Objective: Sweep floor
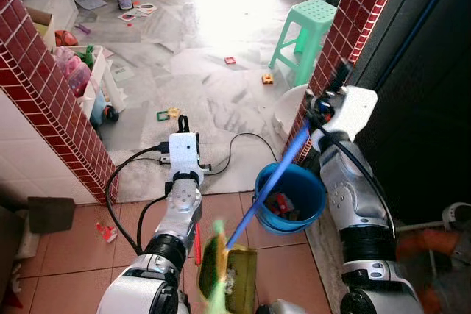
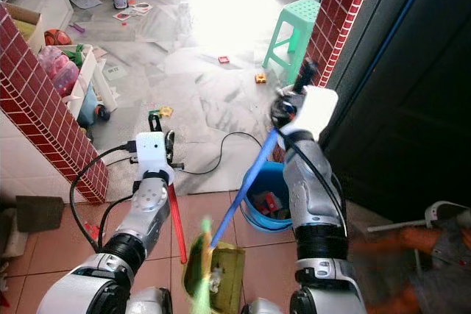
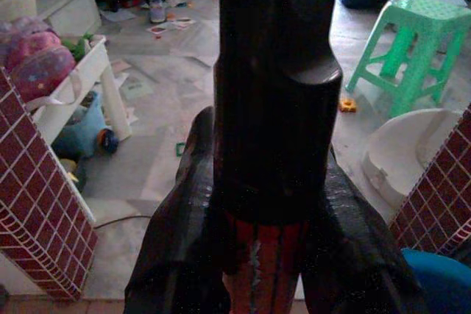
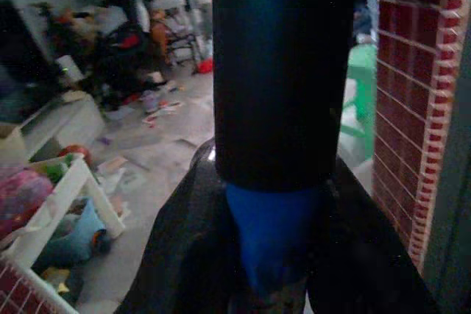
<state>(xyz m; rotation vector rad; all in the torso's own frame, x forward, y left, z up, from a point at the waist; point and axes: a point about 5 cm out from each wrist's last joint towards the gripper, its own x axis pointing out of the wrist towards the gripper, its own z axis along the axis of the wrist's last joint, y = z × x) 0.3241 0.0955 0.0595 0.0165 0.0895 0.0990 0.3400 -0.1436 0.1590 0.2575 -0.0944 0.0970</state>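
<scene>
Standing in a doorway flanked by red brick pillars [image 1: 44, 101], with the blue bucket [image 1: 291, 196] on the tiled floor [image 1: 73, 248] as the reference point. Far left of the bucket, beyond the left pillar: a white toy shelf [image 1: 92, 82] stuffed with coloured toys. Left of the bucket, raised above a black cable [image 1: 125, 182]: left end effector [image 2: 160, 124], clamped on a red handle [image 2: 177, 222], seemingly the dustpan's, its shaft slanting down toward the robot's feet; confirmed in the left wrist view, dark fingers [image 3: 176, 240] pressed on either side of the red shaft. Just below and left of the bucket, close to the feet: a yellow-green dustpan [image 1: 239, 277] with a blurred green broom head [image 1: 213, 270] against it, some pale debris apparently inside. Crossing the bucket's rim: the blue broom handle [image 1: 276, 174], running up and right. Above and right of the bucket, beside the right pillar: right end effector [image 1: 324, 104], closed around that blue handle. Beyond the bucket, on the grey marble floor: scattered small toys [image 1: 230, 59], a green stool [image 1: 305, 31], papers and clutter farther off. Judged barely begun: tools in hand and a little collected, perhaps, yet nearly all the litter in the room ahead left to sweep, gather and tip into the bucket.
</scene>
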